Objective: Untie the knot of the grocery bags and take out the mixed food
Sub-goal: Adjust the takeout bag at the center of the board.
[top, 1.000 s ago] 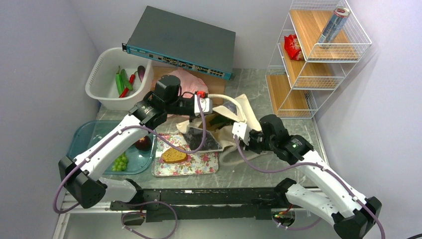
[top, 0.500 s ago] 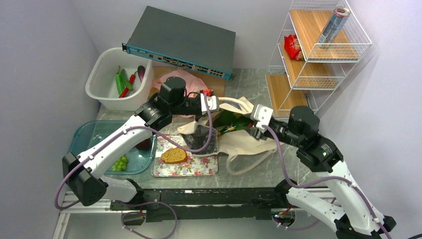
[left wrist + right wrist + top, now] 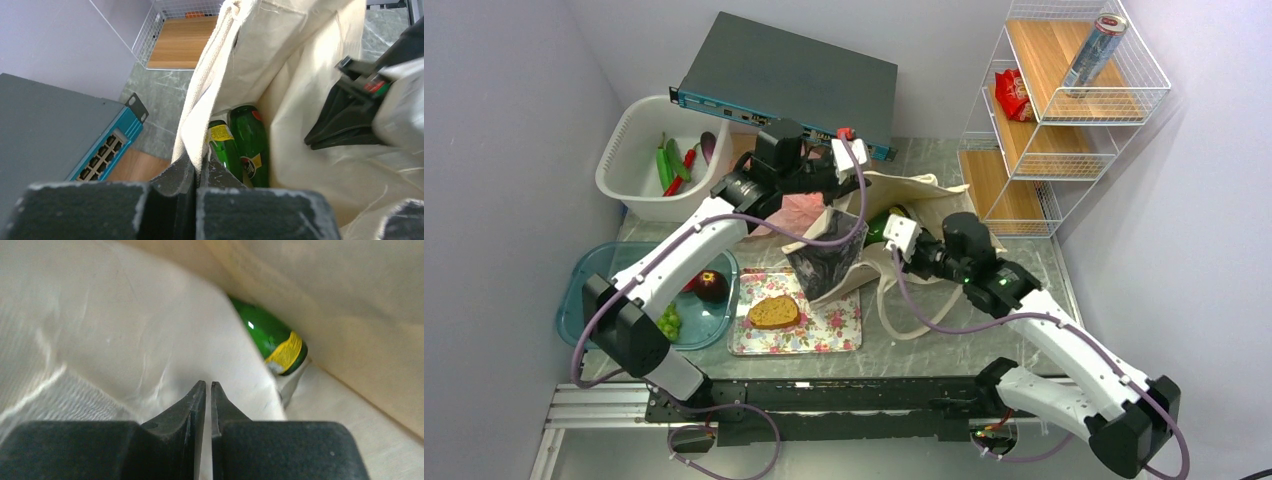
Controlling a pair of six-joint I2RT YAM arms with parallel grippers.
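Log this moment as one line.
left claw: shut on canvas tote rim | right claw: shut, inside canvas tote | green bottle: in tote, ungrasped

Beige tote [image 3: 919, 190] with dark panel [image 3: 824, 262], green yellow-labelled bottle [image 3: 265, 332], pink bag [image 3: 802, 212], floral tray [image 3: 829, 328], teal tub [image 3: 589, 275].

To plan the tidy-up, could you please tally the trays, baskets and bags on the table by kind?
Trays: 2, teal tray and floral tray
Baskets: 1, white basket
Bags: 2, canvas tote and pink plastic bag
Total: 5
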